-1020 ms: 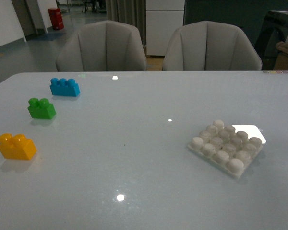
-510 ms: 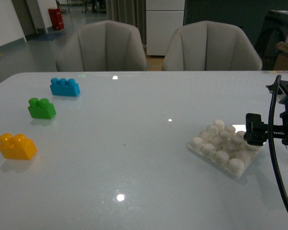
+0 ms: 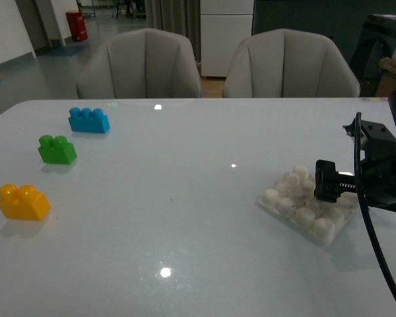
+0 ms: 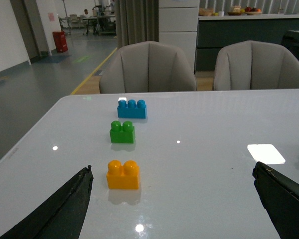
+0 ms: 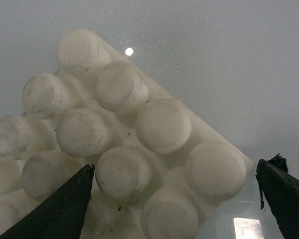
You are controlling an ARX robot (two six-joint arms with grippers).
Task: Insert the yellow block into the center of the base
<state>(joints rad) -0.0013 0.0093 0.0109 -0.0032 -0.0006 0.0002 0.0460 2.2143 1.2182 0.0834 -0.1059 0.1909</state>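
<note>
The yellow block stands upright on the table at the near left; it also shows in the left wrist view. The whitish studded base lies at the right. My right gripper hangs open just over the base's far right part; the right wrist view shows the base's studs close below, between the open fingers. My left gripper is open and empty, out of the front view, with the yellow block ahead, nearer its left finger.
A green two-stud brick and a blue three-stud brick stand beyond the yellow block at the left. Two grey chairs stand behind the table's far edge. A black cable hangs from the right arm.
My right arm came into view from the right and moved left over the base, now covering the bright reflection beside it. The bricks and base have not moved.
</note>
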